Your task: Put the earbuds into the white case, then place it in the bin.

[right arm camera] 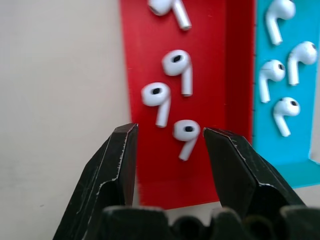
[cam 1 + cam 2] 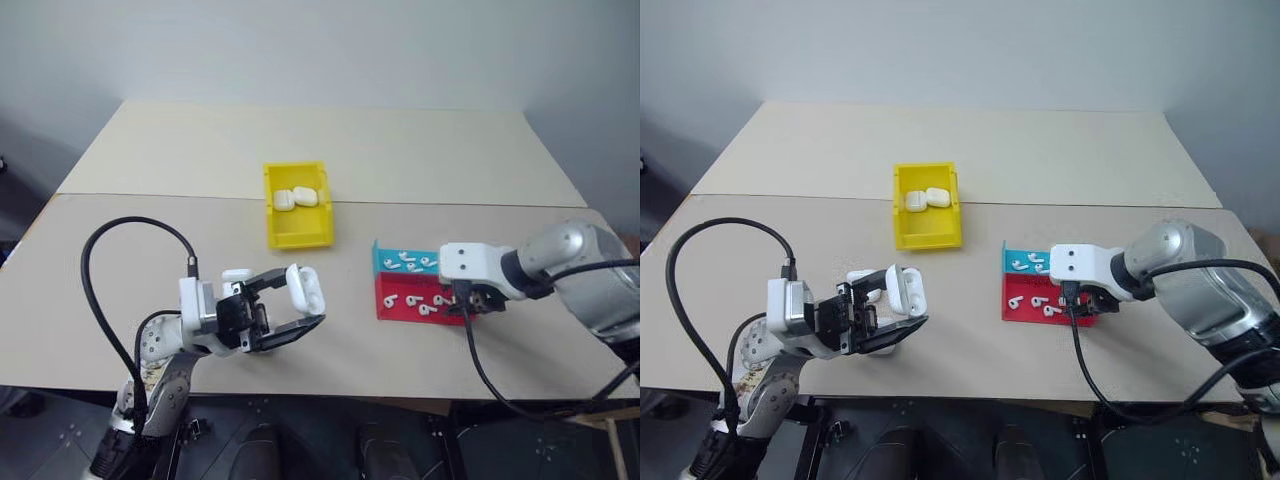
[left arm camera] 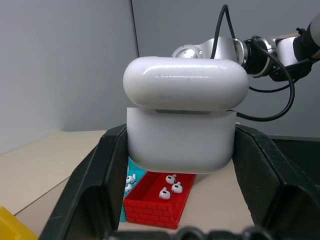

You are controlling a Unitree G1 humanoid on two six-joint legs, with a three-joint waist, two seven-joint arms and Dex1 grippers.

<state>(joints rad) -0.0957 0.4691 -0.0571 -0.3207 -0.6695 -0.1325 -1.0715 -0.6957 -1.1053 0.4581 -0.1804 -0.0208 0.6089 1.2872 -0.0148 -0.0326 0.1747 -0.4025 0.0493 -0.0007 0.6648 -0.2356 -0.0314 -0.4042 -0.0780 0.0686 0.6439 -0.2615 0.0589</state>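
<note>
A pale beige worktop [image 2: 420, 150] stands against a plain grey wall, with a seam running across it from side to side. A small yellow bin [image 2: 297, 205] sits near the middle of the worktop, lying across the seam, and two closed white cases [image 2: 296, 197] lie inside it at its far end.

Toward the near left corner, the left gripper [image 2: 295, 307] points sideways toward the right and clamps a white case [image 2: 306, 287] between its two black fingers [image 3: 90, 185]. The case is held above the surface with its hinged lid [image 3: 186, 83] tipped open.

Toward the near right edge lies a shallow tray [image 2: 385, 300] with a teal half farther from the robot and a red half nearer. Several tiny white earbuds [image 1: 183, 137] with short stems lie loose in both halves.

The right gripper [image 1: 170, 150] points down over the red half. Its fingers stand partly apart, one on each side of a single earbud, not closed on it. A black cable [image 2: 480, 365] trails from that wrist toward the near edge.
</note>
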